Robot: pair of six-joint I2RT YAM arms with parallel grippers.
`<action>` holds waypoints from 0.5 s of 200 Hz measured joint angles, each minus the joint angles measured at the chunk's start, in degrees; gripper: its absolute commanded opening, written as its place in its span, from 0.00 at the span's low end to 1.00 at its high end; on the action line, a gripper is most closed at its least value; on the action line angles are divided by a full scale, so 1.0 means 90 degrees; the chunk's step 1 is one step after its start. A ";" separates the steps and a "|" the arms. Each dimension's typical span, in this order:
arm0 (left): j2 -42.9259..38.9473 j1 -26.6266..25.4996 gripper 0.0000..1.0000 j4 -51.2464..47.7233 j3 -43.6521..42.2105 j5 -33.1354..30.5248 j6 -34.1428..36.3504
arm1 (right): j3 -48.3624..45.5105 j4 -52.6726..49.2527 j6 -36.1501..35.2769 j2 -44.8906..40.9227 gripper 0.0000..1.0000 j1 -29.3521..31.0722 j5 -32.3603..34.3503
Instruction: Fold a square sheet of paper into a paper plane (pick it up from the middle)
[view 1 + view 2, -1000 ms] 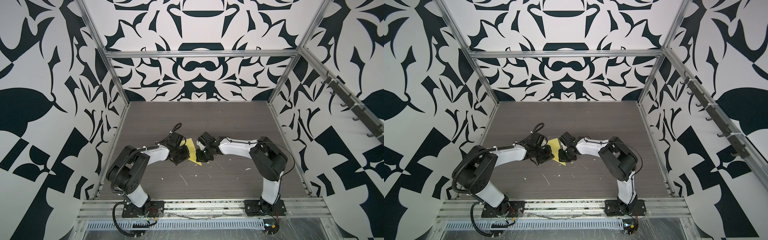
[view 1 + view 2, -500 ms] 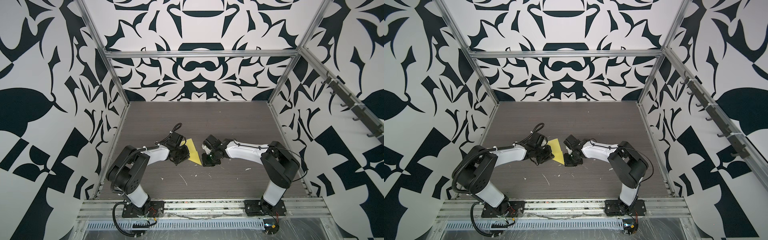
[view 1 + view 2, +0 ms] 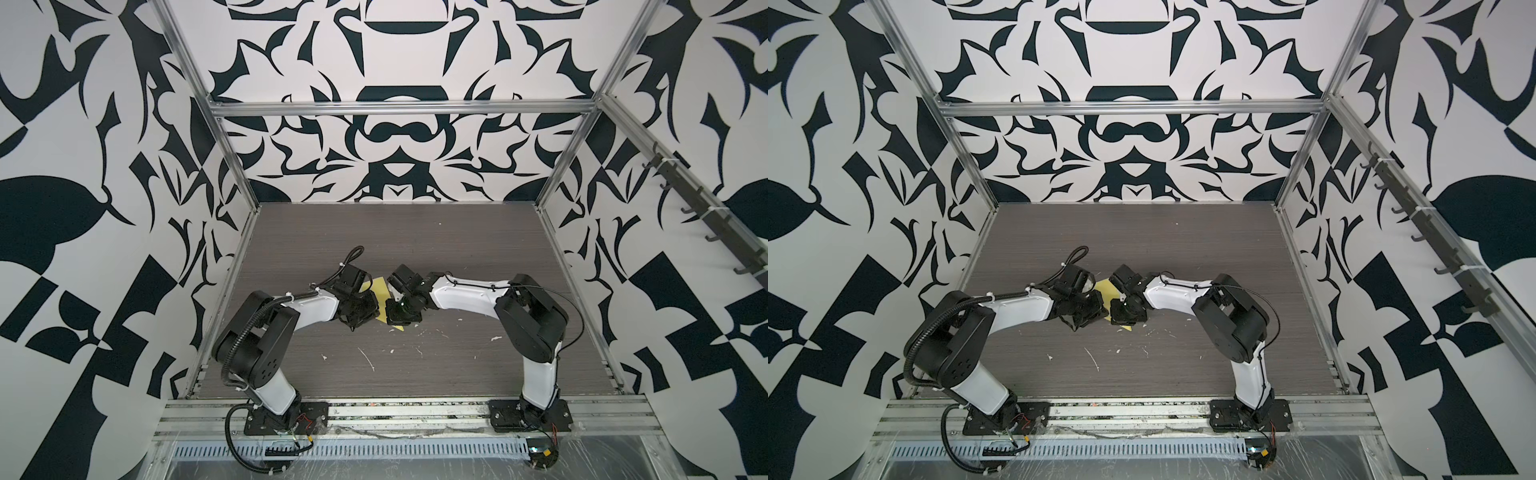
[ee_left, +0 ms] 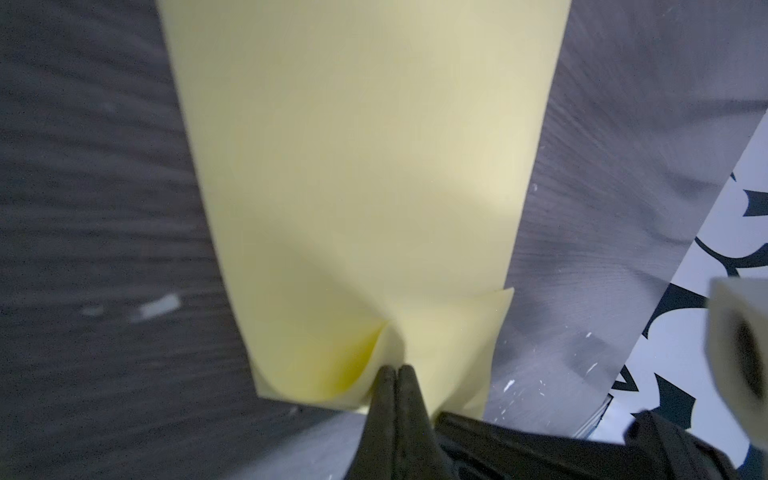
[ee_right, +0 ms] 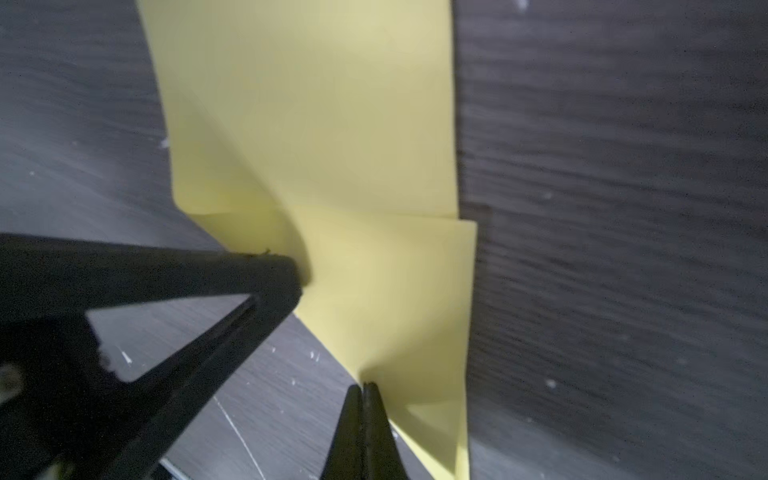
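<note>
The square sheet of paper (image 3: 380, 286) (image 3: 1105, 287) is yellow, partly folded, and lies mid-table between the two arms, mostly hidden by them in both top views. My left gripper (image 3: 371, 311) (image 4: 397, 368) is shut, its tips pinching a puckered edge of the sheet (image 4: 365, 166). My right gripper (image 3: 392, 316) (image 5: 363, 386) is shut on the same edge, where a flap of the sheet (image 5: 332, 124) rises to its tips. The left gripper's fingers (image 5: 270, 274) show in the right wrist view, pressed against the paper. No finished paper plane shape is visible.
Small white flecks (image 3: 368, 359) lie scattered on the dark wood-grain table (image 3: 457, 249) in front of the arms. Patterned walls with metal frame posts close in the left, right and back sides. A metal rail (image 3: 395, 415) carrying both arm bases runs along the front.
The right gripper swung out to the right half a second ago and has come back left, close to the left gripper over the paper. The left arm has stayed put.
</note>
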 measured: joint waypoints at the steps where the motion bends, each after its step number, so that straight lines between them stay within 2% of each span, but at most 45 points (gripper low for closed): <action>1: 0.0000 0.0000 0.00 0.0002 0.0000 -0.0002 0.0000 | 0.0000 -0.0002 0.0005 0.0005 0.00 0.0000 0.0007; 100: 0.0000 -0.0005 0.00 0.0000 0.0000 -0.0012 0.0002 | -0.0175 -0.0325 0.0151 -0.0170 0.00 -0.0051 0.0216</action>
